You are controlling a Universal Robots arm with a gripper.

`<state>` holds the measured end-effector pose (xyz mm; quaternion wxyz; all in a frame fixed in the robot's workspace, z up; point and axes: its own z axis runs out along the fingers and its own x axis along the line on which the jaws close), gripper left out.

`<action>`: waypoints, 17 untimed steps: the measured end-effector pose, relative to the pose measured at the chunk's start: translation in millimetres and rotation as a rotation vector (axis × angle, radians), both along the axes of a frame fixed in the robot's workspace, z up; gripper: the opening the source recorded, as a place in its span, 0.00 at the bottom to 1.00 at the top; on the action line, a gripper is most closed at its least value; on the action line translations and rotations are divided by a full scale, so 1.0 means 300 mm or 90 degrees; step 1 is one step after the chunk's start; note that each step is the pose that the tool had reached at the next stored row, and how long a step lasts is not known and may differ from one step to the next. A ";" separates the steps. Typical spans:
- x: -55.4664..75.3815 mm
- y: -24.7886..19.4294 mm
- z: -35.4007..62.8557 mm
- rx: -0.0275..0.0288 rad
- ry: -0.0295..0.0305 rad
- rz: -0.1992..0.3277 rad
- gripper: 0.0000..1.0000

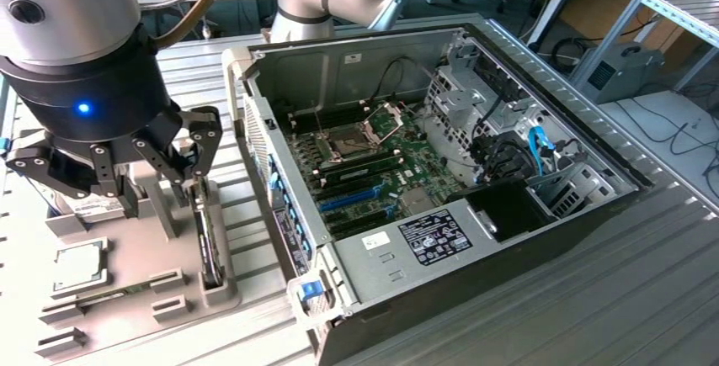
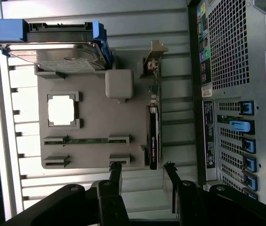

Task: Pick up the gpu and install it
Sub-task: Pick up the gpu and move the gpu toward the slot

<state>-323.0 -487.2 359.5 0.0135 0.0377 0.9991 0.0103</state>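
Note:
The gpu (image 2: 154,136) is a thin black card standing on edge in a slot of the grey parts holder (image 2: 100,155), its silver bracket at one end. In the exterior view the gpu (image 1: 205,244) shows as a dark strip just below my gripper (image 1: 151,189). The gripper hangs above the holder (image 1: 168,257), open, with nothing between its fingers. In the wrist view the gripper (image 2: 142,174) has its black fingertips (image 2: 115,170) on either side of the card's near end, a short way above it and not touching.
The open computer case (image 1: 450,181) lies to the exterior view's right of the holder, motherboard up, with blue expansion slots (image 1: 348,202). The holder also carries a hard drive with blue rails (image 2: 52,47), a square processor chip (image 2: 62,110) and a memory stick (image 2: 85,140).

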 end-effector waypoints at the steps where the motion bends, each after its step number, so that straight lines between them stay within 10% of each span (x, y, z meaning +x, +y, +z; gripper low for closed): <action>1: 0.000 0.000 -0.001 -0.0002 0.0000 0.000 0.48; 17: 0.001 0.000 -0.020 -0.0031 0.0000 0.000 0.48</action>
